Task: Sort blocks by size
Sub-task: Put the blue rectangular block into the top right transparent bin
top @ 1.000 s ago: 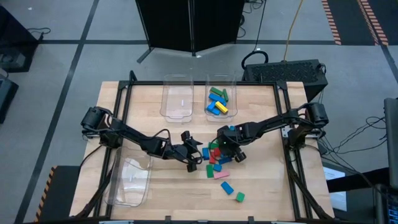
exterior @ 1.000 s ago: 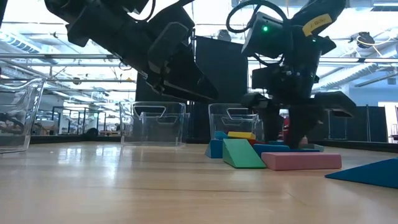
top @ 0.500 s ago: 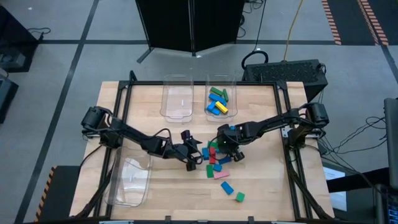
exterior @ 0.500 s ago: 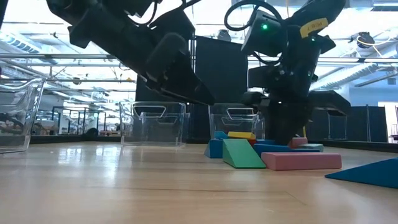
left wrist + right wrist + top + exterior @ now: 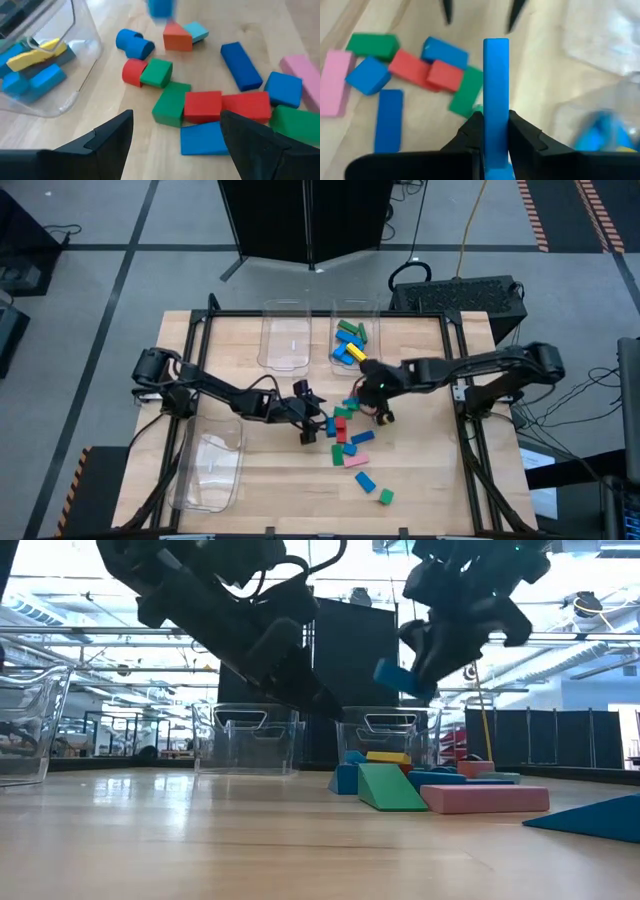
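A pile of small blocks (image 5: 345, 432) in blue, red, green and pink lies at the table's middle; it also shows in the left wrist view (image 5: 200, 105). My right gripper (image 5: 378, 392) is above the pile's far side, shut on a long blue block (image 5: 496, 85), which also shows in the low view (image 5: 398, 677). My left gripper (image 5: 175, 145) is open and empty just left of the pile (image 5: 313, 420), its fingers pointing at it. The far right bin (image 5: 352, 340) holds several blue, green and yellow blocks. My right gripper pinches the long blue block between its two fingers, on its two broad faces near one end (image 5: 496, 131). The fingers lie along the block, which sticks out past the fingertips. The block is lifted clear of the pile and tilted (image 5: 398, 677).
An empty clear bin (image 5: 283, 337) stands at the far edge beside the filled one. Another clear bin (image 5: 210, 468) stands at the near left. A pink block (image 5: 357, 462), a blue block (image 5: 365, 480) and a green block (image 5: 385, 497) lie apart, nearer the table's front.
My right gripper has come up out of the pile with the long blue block, lifting it clear of the table, and has moved toward the far edge. The pile has stayed in place.
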